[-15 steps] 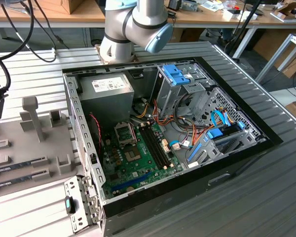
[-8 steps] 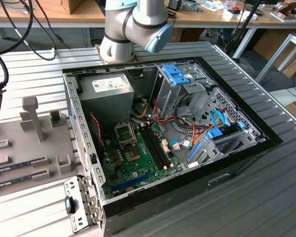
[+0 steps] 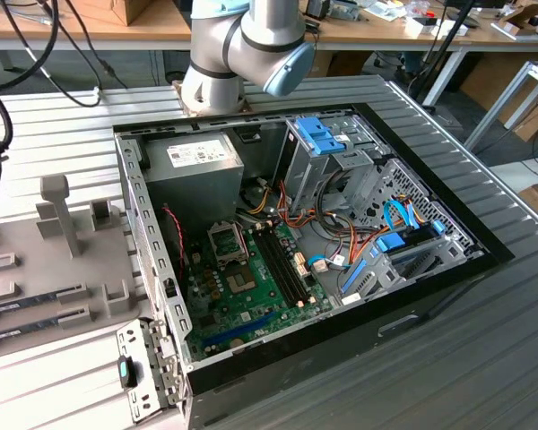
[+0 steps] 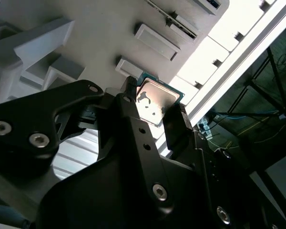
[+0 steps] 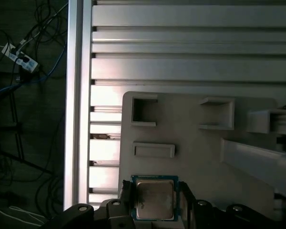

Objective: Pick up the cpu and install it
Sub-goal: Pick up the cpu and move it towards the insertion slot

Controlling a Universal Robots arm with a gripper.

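The cpu (image 5: 154,196), a small square chip with a silvery top and a narrow green rim, sits between the two black fingers of my gripper (image 5: 155,202). In the second wrist view the same cpu (image 4: 154,99) is flanked on two opposite edges by the fingers (image 4: 177,125), and the gripper (image 4: 155,109) looks shut on it. It hangs well above the grey fixture plate (image 5: 195,157), near that plate's edge. In the exterior view the open computer case (image 3: 430,296) holds the green board (image 3: 251,300) with its cpu socket (image 3: 226,240).
The grey fixture plate (image 3: 36,269) with raised holders lies on the ribbed aluminium table (image 3: 63,116), at the exterior view's left of the case. Memory sticks (image 3: 282,264), drive cages (image 3: 341,161) and cables crowd the case. Beyond the table's edge rail (image 5: 76,95) are floor cables.
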